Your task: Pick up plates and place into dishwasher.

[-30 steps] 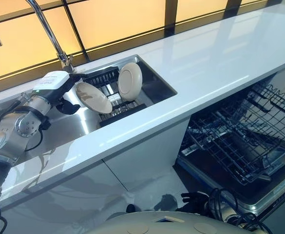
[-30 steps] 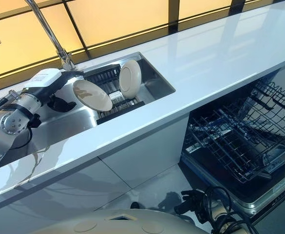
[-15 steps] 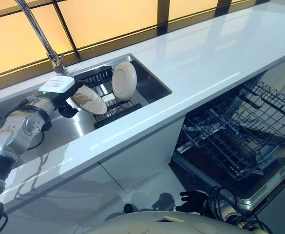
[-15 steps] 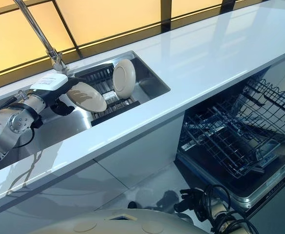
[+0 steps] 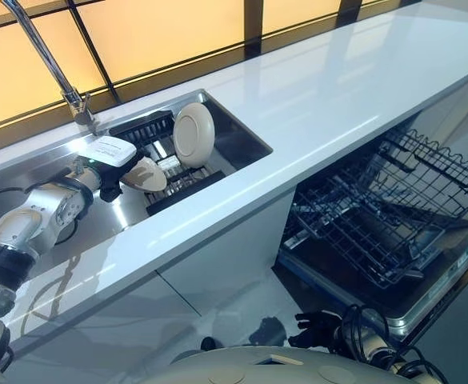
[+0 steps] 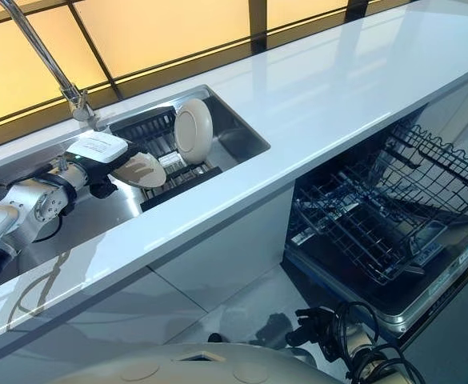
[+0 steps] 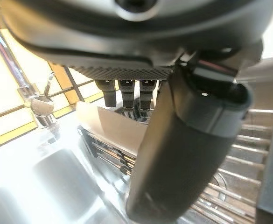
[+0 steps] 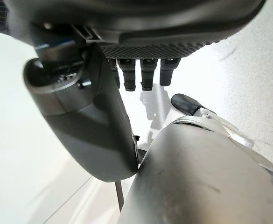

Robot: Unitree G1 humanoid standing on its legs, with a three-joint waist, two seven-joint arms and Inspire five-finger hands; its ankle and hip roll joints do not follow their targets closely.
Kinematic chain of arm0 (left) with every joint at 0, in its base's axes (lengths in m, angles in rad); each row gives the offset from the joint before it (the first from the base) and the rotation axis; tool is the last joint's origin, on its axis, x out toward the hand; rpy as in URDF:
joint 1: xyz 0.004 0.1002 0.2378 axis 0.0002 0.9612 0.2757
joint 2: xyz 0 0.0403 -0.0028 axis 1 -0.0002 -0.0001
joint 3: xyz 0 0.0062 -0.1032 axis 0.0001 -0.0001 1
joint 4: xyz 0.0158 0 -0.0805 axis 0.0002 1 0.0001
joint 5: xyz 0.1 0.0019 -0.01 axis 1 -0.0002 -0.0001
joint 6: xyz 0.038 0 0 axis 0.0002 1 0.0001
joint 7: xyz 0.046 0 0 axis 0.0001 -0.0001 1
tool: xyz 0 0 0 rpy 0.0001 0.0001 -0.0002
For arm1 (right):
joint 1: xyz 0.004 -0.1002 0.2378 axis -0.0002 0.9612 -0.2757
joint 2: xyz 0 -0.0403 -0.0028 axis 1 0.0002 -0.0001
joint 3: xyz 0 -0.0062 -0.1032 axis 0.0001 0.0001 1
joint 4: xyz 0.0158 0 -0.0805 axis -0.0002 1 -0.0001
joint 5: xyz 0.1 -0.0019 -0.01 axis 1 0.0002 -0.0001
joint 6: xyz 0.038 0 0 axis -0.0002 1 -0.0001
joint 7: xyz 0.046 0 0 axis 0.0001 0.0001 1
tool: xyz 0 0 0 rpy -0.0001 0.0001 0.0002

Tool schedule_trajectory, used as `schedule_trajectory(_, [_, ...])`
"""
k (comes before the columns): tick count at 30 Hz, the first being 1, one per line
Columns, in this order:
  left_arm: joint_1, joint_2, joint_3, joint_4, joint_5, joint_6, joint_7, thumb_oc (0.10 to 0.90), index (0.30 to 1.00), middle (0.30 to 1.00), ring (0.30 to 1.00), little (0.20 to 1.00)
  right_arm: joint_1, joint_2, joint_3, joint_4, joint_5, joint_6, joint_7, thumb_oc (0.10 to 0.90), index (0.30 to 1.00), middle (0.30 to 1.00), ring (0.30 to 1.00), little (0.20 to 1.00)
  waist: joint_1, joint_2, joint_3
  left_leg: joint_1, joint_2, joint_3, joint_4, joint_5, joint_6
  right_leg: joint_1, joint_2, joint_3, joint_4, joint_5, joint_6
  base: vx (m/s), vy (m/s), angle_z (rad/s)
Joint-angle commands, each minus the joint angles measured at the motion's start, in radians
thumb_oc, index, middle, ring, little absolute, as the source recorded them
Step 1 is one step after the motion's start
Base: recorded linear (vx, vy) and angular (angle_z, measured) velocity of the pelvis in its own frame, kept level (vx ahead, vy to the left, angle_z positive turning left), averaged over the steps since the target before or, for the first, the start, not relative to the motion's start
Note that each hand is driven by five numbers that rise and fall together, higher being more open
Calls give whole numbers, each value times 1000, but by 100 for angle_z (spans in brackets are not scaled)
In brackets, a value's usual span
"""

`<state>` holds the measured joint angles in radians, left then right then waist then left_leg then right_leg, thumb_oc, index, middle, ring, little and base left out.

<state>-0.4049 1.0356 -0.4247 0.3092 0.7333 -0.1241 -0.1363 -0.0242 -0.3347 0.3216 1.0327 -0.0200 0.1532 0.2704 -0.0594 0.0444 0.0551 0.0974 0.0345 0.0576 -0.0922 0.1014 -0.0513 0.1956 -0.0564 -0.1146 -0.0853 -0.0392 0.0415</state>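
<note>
My left hand [image 5: 112, 170] is open against a cream plate [image 5: 144, 174], which is tilted low over the black dish rack [image 5: 179, 187] in the sink [image 5: 246, 142]. In the left wrist view my fingers [image 7: 127, 91] hang straight and open beside the plate. A second cream plate [image 5: 194, 134] stands upright in the rack, just right of the first one. The dishwasher [image 5: 426, 280] is open at the lower right, its wire rack [image 5: 378, 216] pulled out. My right hand [image 5: 318, 326] hangs low beside it, open and holding nothing.
A tall chrome faucet [image 5: 46, 56] rises behind the sink at the left. The white countertop [image 5: 338, 88] runs from the sink to the right, above the dishwasher. White cabinet fronts [image 5: 226, 256] lie below the counter's edge.
The whole view has shifted left. My left hand and the plate are lower, and the plate is more upright, so it now shows more edge-on. The upright plate stays in the rack.
</note>
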Motion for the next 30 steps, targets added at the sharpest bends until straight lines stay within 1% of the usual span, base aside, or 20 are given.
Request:
schedule_trajectory(1, [-222, 29, 43, 83, 47, 79, 101, 800, 900, 900, 900, 900, -17, -51, 25, 3, 0, 5, 18, 800, 900, 900, 900, 900, -5, 7, -13, 50, -118, 26, 7, -152, 72, -88, 53, 29, 67, 8, 46, 14, -8, -12])
schedule_trajectory(3, [-229, 16, 33, 106, 81, 99, 127, 800, 900, 900, 900, 900, -18, -50, 26, 7, 2, 8, 16, 800, 900, 900, 900, 900, -8, 6, -12, 50, -118, 29, 7, -152, 72, -89, 55, 32, 66, 9, 46, 16, -9, -10])
schedule_trajectory(4, [-235, 13, 25, 117, 109, 126, 142, 800, 900, 900, 900, 900, -20, -49, 25, 13, 3, 7, 16, 800, 900, 900, 900, 900, -10, 6, -11, 49, -117, 31, 8, -152, 72, -89, 55, 34, 66, 10, 46, 14, -8, -9])
schedule_trajectory(7, [-246, -3, 8, 161, 155, 146, 193, 800, 900, 900, 900, 900, -21, -48, 28, 16, 12, 13, 11, 800, 900, 900, 900, 900, -13, 4, -10, 47, -118, 35, 8, -151, 73, -92, 57, 36, 65, 11, 45, 10, -7, -4])
schedule_trajectory(8, [-249, -8, 1, 169, 160, 154, 204, 531, 669, 669, 669, 631, -22, -48, 28, 16, 14, 15, 11, 800, 900, 900, 900, 900, -15, 4, -8, 46, -118, 36, 9, -150, 74, -93, 57, 37, 66, 11, 45, 14, -9, -3])
schedule_trajectory(9, [-252, -19, -4, 176, 159, 158, 222, 169, 359, 359, 359, 269, -22, -48, 30, 15, 18, 19, 9, 800, 900, 900, 900, 900, -16, 4, -6, 45, -118, 37, 9, -150, 74, -94, 57, 38, 67, 12, 44, 0, 0, 0])
schedule_trajectory(10, [-256, -27, -9, 179, 167, 168, 233, 100, 300, 300, 300, 200, -24, -48, 32, 17, 22, 19, 7, 800, 900, 900, 900, 900, -17, 4, -5, 45, -119, 36, 9, -150, 75, -95, 58, 39, 67, 12, 43, 0, 0, 0])
schedule_trajectory(12, [-266, -43, -20, 191, 189, 188, 252, 100, 300, 300, 300, 200, -29, -47, 34, 22, 26, 19, 6, 800, 900, 900, 900, 900, -19, 4, -5, 45, -120, 35, 8, -151, 75, -95, 59, 42, 66, 11, 42, 0, 0, 0])
schedule_trajectory(18, [-288, -58, -42, 229, 259, 219, 309, 100, 300, 300, 300, 200, -35, -44, 42, 20, 33, 24, 6, 800, 900, 900, 900, 900, -22, 4, -8, 44, -120, 36, 8, -150, 73, -93, 61, 45, 61, 13, 42, 0, 0, 0])
schedule_trajectory(23, [-296, -56, -50, 225, 238, 230, 330, 100, 300, 300, 300, 200, -37, -47, 47, -3, 54, 15, 2, 800, 900, 900, 900, 900, -20, 4, -10, 42, -121, 32, 8, -149, 70, -91, 61, 42, 57, 13, 40, 0, 0, 0])
schedule_trajectory(25, [-299, -47, -44, 215, 201, 223, 353, 100, 300, 300, 300, 200, -35, -47, 41, 4, 57, -22, 0, 800, 900, 900, 900, 900, -16, 5, -12, 40, -119, 30, 10, -148, 68, -92, 62, 41, 60, 12, 40, -20, 9, 0])
schedule_trajectory(26, [-297, -43, -38, 199, 187, 230, 350, 100, 300, 300, 300, 200, -28, -38, 36, 21, 52, -55, -12, 800, 900, 900, 900, 900, -16, 9, -15, 37, -118, 29, 10, -147, 69, -96, 63, 42, 64, 12, 41, -54, 33, 0])
schedule_trajectory(28, [-306, -25, -19, 171, 156, 237, 341, 100, 300, 300, 300, 200, -1, -20, 20, 56, 38, -152, -43, 800, 900, 900, 900, 900, -22, 17, -15, 35, -118, 32, 9, -149, 71, -102, 62, 43, 68, 9, 43, -64, 51, -1])
schedule_trajectory(30, [-323, 9, -10, 156, 112, 239, 342, 100, 300, 300, 300, 200, 26, -24, 12, 41, 37, -216, -51, 800, 900, 900, 900, 900, -33, 22, -12, 35, -119, 37, 8, -152, 73, -104, 61, 46, 69, 8, 46, -60, 45, -4])
